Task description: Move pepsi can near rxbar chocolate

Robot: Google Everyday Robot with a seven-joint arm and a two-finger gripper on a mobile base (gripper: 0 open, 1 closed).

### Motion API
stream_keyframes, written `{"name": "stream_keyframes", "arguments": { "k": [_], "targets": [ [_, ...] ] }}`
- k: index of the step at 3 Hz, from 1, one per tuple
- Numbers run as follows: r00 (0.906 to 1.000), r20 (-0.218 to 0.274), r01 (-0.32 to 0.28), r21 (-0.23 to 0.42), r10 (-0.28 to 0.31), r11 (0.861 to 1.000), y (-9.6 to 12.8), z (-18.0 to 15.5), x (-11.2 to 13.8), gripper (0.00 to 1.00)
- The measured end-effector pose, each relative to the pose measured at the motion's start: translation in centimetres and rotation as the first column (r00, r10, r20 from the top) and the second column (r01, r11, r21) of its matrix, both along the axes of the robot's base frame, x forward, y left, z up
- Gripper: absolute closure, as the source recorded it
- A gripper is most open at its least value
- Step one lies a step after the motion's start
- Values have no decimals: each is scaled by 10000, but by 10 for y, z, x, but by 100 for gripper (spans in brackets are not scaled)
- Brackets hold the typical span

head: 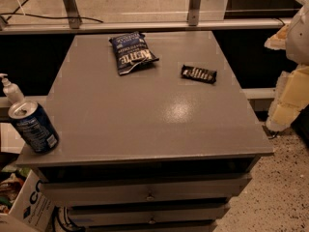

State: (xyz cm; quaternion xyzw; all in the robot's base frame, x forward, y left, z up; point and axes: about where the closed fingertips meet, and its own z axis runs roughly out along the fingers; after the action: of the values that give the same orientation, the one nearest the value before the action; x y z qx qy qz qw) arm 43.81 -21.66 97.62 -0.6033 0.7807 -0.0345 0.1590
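The pepsi can, dark blue with a silver top and white print, stands at the front left corner of the grey table, close to its edge. The rxbar chocolate, a small flat black bar with white lettering, lies at the back right of the table top. My gripper shows as white and yellowish parts at the right edge of the view. It is beside the table's right side, off the top, far from the can and a short way right of the bar. It holds nothing I can see.
A dark blue crinkled chip bag lies at the back middle of the table. A white pump bottle stands just behind the can, off the left edge. Drawers are below the top. A cardboard box sits on the floor at the left.
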Motion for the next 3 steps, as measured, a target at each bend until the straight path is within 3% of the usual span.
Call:
{"name": "stream_keyframes", "arguments": {
  "k": [2, 3],
  "targets": [
    [9999, 88, -143, 200, 141, 9997, -4, -11, 10, 0],
    [9995, -35, -301, 1194, 307, 9924, 5, -42, 12, 0]
  ]
}}
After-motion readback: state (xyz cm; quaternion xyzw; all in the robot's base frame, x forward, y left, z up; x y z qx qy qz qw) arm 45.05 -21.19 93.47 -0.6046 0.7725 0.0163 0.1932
